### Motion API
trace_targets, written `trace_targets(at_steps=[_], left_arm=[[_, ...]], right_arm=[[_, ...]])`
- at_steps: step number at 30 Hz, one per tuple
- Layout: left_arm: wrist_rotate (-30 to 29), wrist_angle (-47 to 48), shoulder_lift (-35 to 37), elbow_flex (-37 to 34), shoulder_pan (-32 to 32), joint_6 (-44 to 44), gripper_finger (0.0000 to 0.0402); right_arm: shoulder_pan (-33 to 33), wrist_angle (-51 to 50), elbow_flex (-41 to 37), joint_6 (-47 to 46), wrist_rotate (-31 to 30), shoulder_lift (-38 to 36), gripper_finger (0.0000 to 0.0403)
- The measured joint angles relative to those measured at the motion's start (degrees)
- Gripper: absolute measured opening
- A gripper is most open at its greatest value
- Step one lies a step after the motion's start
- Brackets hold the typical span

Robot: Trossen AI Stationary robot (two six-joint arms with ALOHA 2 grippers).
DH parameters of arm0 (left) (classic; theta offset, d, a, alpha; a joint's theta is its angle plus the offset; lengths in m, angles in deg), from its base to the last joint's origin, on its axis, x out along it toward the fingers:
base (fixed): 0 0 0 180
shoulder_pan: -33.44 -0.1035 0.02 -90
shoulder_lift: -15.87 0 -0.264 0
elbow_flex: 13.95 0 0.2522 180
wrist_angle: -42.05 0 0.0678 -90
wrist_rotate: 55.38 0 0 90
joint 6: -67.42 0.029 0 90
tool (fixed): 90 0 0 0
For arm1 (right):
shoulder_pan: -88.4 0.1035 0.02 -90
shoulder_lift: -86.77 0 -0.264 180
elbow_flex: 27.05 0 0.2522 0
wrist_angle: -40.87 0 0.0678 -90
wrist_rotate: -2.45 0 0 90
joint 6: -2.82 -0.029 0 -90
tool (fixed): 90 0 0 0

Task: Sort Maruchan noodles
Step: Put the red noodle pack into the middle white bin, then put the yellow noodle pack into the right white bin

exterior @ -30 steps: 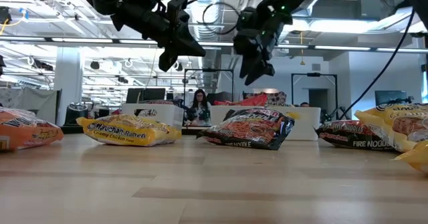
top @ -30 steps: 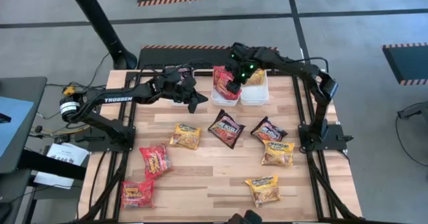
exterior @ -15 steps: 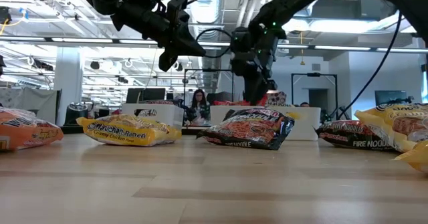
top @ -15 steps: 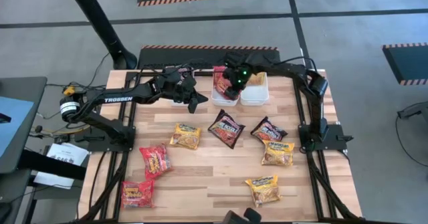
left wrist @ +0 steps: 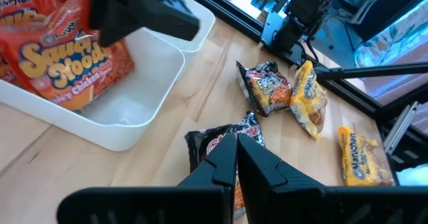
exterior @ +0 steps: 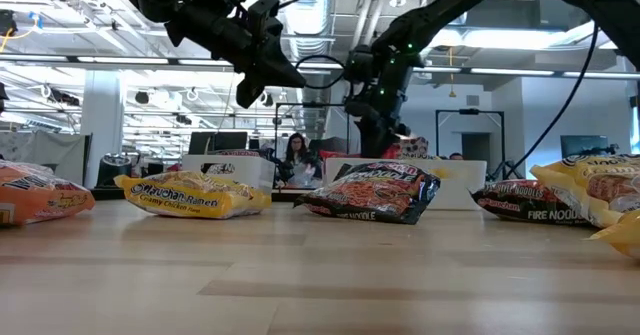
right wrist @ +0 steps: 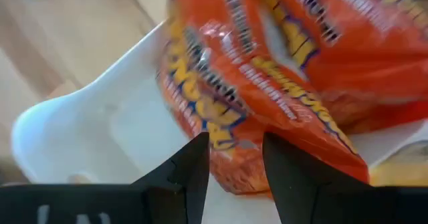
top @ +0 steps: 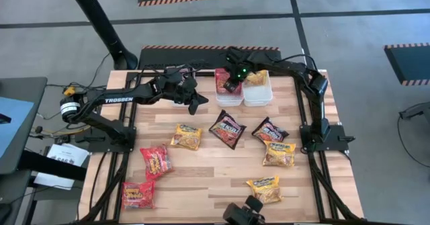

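Observation:
My right gripper (top: 231, 85) is low over a white bin (top: 228, 99) at the far middle of the table. The bin holds red Maruchan packets (right wrist: 267, 70). The fingers stand on either side of the near end of one red packet (right wrist: 234, 158). My left gripper (top: 199, 104) is shut and empty. It hovers to the left of the bins, above bare wood. More packets lie flat on the table: yellow (top: 186, 136), dark (top: 227, 128), dark (top: 269, 129), yellow (top: 278, 154), yellow (top: 264, 190), red (top: 156, 160) and red (top: 138, 194). My right gripper comes at the red packet's end (right wrist: 234, 158) from above, slanting down into the bin, with that end in the gap between the fingers (right wrist: 194, 167). I cannot tell whether the fingers touch it. The packet lies in the bin on other red packets.
A second white bin (top: 257, 89) with yellow packets stands right beside the first. Another white bin (exterior: 228, 168) stands farther left, mostly under my left arm. Black frame rails (top: 309, 117) run along the table's sides. The wood between the loose packets is bare.
My right gripper has gone down into the white bin onto the red packets and a little toward the table's left edge.

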Motion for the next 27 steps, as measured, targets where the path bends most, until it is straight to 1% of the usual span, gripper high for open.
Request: trace_targets(at_steps=[6, 10, 12, 15, 21, 23, 27], left_arm=[[-0.03, 0.6, 0.0, 0.0, -0.64, 0.21, 0.0], [-0.05, 1.41, 0.0, 0.0, -1.47, 0.17, 0.0], [-0.03, 1.63, 0.0, 0.0, -1.83, 0.17, 0.0], [0.0, 1.89, 0.0, 0.0, -2.21, 0.13, 0.0], [0.61, 1.92, 0.55, 0.0, -2.26, -0.4, 0.0], [1.18, 1.92, 1.39, 0.0, -2.26, -0.42, 0.0], [1.52, 1.96, 3.9, 0.0, -2.23, 0.91, 0.0]], right_arm=[[-0.23, 4.26, -0.02, 0.98, -3.21, 0.0, 0.0163], [-0.56, 4.22, 0.02, 0.94, -2.4, -0.34, 0.0163], [-0.74, 0.35, 1.24, 0.96, -1.44, -0.93, 0.0163], [-0.8, -6.44, 5.24, 0.96, -0.55, -1.21, 0.0163], [0.4, -19.27, 13.29, 2.14, 4.62, -1.4, 0.0163], [1.2, -23.13, 15.88, 3.08, 5.1, -1.43, 0.0163], [3.48, -29.92, 18.61, 3.79, 5.06, -1.49, 0.0163]])
